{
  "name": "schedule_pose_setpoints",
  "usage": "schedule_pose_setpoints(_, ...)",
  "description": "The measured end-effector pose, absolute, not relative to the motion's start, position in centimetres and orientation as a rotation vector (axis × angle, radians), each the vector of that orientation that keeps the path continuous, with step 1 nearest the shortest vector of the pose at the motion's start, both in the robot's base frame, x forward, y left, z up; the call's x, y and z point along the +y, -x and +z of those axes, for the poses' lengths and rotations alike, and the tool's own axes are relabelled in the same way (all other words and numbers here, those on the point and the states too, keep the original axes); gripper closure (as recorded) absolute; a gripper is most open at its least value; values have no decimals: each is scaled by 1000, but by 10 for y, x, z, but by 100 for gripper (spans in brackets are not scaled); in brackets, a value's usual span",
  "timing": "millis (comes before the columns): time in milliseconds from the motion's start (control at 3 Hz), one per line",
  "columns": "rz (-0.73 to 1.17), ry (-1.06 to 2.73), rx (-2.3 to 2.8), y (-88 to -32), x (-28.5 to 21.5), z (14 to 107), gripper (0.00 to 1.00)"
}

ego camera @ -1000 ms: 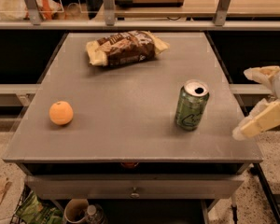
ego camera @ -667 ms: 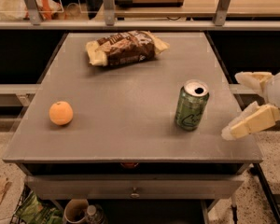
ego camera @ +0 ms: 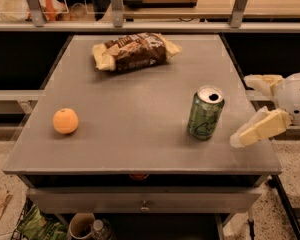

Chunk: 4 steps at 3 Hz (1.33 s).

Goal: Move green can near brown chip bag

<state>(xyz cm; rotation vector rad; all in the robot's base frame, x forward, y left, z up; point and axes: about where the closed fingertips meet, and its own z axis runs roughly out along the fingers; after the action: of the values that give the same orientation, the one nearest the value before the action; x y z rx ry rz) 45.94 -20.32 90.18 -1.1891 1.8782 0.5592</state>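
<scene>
The green can [ego camera: 206, 112] stands upright on the right side of the grey table [ego camera: 135, 109], its silver top open. The brown chip bag [ego camera: 134, 51] lies at the table's far middle, well apart from the can. My gripper [ego camera: 246, 109] comes in from the right edge, just right of the can and not touching it. Its two pale fingers are spread wide, one finger [ego camera: 260, 129] low near the table's right edge and the other [ego camera: 262, 82] higher up. It holds nothing.
A round orange fruit [ego camera: 65, 121] sits near the table's front left. A shelf rail with metal posts [ego camera: 237, 6] runs behind the table. A drawer front [ego camera: 145, 200] and clutter lie under the table.
My gripper has moved left toward the green can. The can, the bag and the orange have not moved.
</scene>
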Motion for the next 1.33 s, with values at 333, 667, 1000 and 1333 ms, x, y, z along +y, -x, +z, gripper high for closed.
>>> schedule_pose_setpoints(333,602,1201,1826,-467,-181,898,0)
schedule_pose_setpoints(667,662,1212,1801,-469,-162,896,0)
schedule_pose_setpoints(1000,710,1225,1806,-469,-148,894,0)
schedule_pose_setpoints(1333,727,1231,1786,-470,-139,888,17)
